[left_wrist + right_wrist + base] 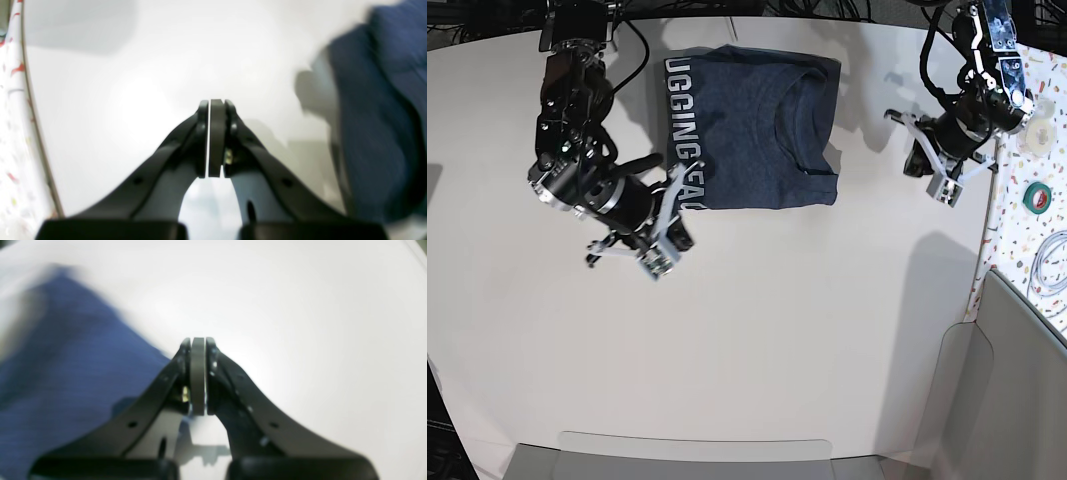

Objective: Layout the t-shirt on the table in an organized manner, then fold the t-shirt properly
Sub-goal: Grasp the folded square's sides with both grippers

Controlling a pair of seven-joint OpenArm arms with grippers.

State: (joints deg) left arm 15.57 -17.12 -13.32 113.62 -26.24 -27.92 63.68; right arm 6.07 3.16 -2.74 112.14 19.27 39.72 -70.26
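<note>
On the table [757, 320], L→R in base view: right gripper [659, 262] w/ fingers closed, empty, at shirt's lettered edge; shirt [752, 130] folded flat near far edge; left gripper [942, 190] closed, empty, just beside shirt, above bare table.

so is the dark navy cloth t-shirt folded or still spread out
Folded: the dark navy cloth t-shirt lies as a compact rectangle on the white table, no sleeves sticking out, its lettering wrapping around one edge.
</note>
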